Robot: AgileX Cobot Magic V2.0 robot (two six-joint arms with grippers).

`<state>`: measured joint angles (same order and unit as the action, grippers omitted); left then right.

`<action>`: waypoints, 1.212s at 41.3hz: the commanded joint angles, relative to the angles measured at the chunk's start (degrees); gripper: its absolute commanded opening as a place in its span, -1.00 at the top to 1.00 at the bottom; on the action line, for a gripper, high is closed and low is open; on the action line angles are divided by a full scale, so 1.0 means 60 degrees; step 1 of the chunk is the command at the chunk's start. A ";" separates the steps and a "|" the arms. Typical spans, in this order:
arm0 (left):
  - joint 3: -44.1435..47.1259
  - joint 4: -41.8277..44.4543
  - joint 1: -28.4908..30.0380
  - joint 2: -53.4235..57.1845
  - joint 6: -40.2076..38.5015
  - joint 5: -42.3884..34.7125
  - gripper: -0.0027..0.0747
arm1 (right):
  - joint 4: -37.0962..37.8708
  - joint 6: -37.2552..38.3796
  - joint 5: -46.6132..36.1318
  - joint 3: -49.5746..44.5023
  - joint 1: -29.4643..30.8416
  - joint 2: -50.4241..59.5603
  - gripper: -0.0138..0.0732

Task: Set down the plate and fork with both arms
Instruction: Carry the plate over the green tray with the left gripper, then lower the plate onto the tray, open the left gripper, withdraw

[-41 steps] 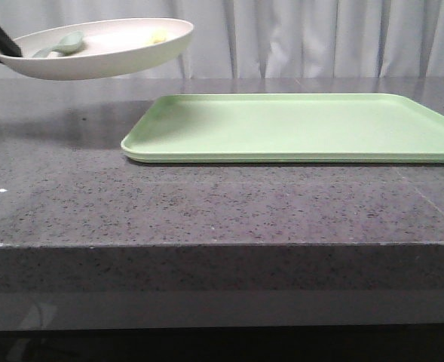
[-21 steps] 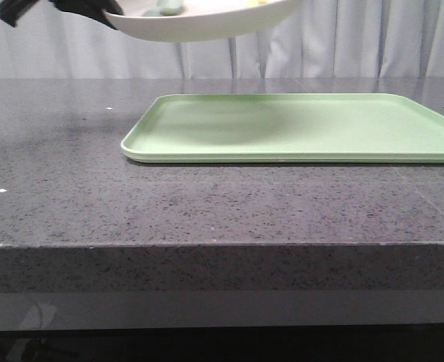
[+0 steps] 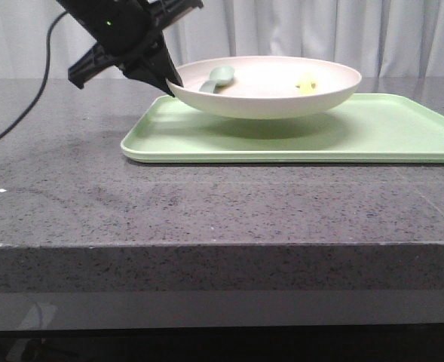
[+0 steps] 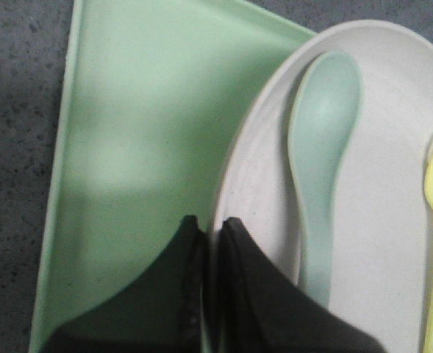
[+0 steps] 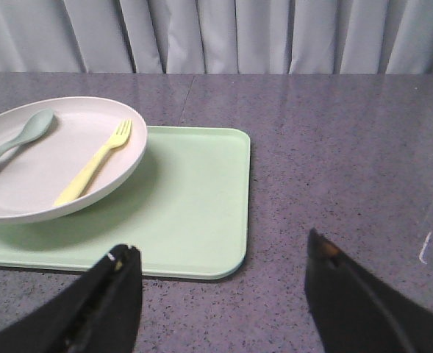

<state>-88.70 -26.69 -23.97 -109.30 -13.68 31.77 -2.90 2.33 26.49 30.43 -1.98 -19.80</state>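
pale pinkish-cream and matte, the plate hangs tilted above the light-green tray, lifted clear of it on the side nearest the left gripper with a shadow on the tray beneath; whether its far edge touches the tray cannot be told. the left gripper's black jaws are pinched onto the plate's rim, one finger inside and one outside, as the left wrist view shows. on the plate lie a slim yellow fork and a pale grey-green spoon, side by side and apart, the spoon nearer the held rim. the tray rests on a dark speckled stone countertop before a grey curtain. the right gripper hovers over the bare countertop beside the tray's corner, its jaws spread wide and holding nothing.
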 commanded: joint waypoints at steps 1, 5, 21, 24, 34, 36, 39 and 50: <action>-0.0383 -0.0365 -0.0118 0.0357 -0.0195 -0.0752 0.98 | 0.0075 -0.0095 -0.0672 0.0307 -0.0038 -0.0160 -0.47; -0.0383 -0.0365 -0.0118 0.0210 -0.0195 -0.0714 0.98 | 0.0075 -0.0095 -0.0672 0.0307 -0.0038 -0.0160 -0.47; -0.0383 -0.0126 -0.0124 0.0161 -0.0195 -0.0830 0.98 | 0.0075 -0.0095 -0.0672 0.0307 -0.0038 -0.0160 -0.47; -0.0383 -0.0118 -0.0124 0.0146 -0.0195 -0.0930 0.98 | 0.0075 -0.0095 -0.0672 0.0307 -0.0038 -0.0160 -0.47; -0.0383 -0.0091 -0.0124 0.0005 -0.0195 -0.1080 0.97 | 0.0075 -0.0095 -0.0672 0.0307 -0.0038 -0.0160 -0.47; -0.0383 -0.0075 -0.0124 -0.0016 -0.0195 -0.1062 0.93 | 0.0075 -0.0095 -0.0672 0.0307 -0.0038 -0.0160 -0.47; -0.0383 -0.0075 -0.0124 -0.0016 -0.0195 -0.1062 0.77 | 0.0075 -0.0095 -0.0672 0.0307 -0.0038 -0.0160 -0.47; -0.0383 -0.0075 -0.0124 0.0020 -0.0127 -0.0889 0.14 | 0.0075 -0.0095 -0.0672 0.0307 -0.0038 -0.0160 -0.47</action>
<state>-88.92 -25.87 -24.19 -112.59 -14.29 28.62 -2.90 2.33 26.49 30.43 -1.98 -19.80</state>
